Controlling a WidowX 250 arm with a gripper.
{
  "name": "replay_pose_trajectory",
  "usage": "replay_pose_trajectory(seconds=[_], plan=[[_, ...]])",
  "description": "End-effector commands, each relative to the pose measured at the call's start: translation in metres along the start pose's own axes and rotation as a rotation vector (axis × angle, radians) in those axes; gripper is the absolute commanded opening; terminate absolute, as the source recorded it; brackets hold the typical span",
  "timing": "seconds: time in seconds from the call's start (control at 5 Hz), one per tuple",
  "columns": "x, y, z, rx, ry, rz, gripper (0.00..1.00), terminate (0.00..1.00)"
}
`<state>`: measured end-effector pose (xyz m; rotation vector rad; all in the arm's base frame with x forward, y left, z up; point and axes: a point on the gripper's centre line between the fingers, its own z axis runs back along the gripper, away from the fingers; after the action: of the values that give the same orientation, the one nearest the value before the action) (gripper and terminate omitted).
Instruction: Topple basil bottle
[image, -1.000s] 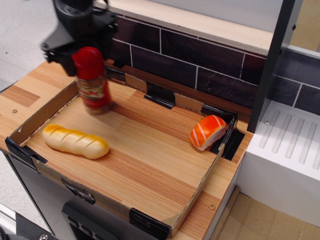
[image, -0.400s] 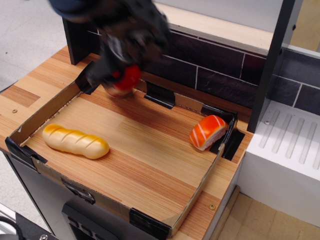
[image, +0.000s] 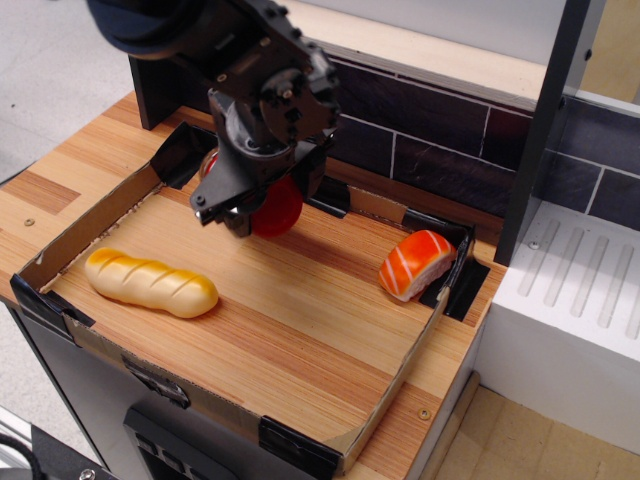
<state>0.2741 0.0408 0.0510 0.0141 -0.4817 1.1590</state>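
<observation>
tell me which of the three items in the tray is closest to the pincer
The basil bottle, its red cap showing right under the pincer; the bread roll and sushi lie well apart.

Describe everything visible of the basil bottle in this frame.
Little of the basil bottle shows: mainly its glossy red screw cap, a round disc facing the camera and lower right, which suggests the jar is tipped onto its side. Another sliver of red shows at the gripper's left. The body and label are hidden behind the black gripper, which sits over it; whether the fingers clamp it cannot be told. It lies near the back left of the cardboard tray.
</observation>
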Motion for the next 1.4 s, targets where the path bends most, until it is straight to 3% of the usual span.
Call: replay_pose_trajectory(seconds=[0.0,0.4,0.8,1.0,1.2], plan=[[0.002,0.0,0.019,0.02,0.306,0.041,0.0,0.0],[-0.002,-0.001,0.006,0.09,0.406,0.04,0.0,0.0],[-0.013,0.005,-0.007,0.118,0.405,-0.005,0.0,0.0],[-0.014,0.004,-0.006,0.109,0.389,-0.03,1.0,0.0],[-0.014,0.002,-0.003,0.126,0.353,-0.028,1.0,0.0]])
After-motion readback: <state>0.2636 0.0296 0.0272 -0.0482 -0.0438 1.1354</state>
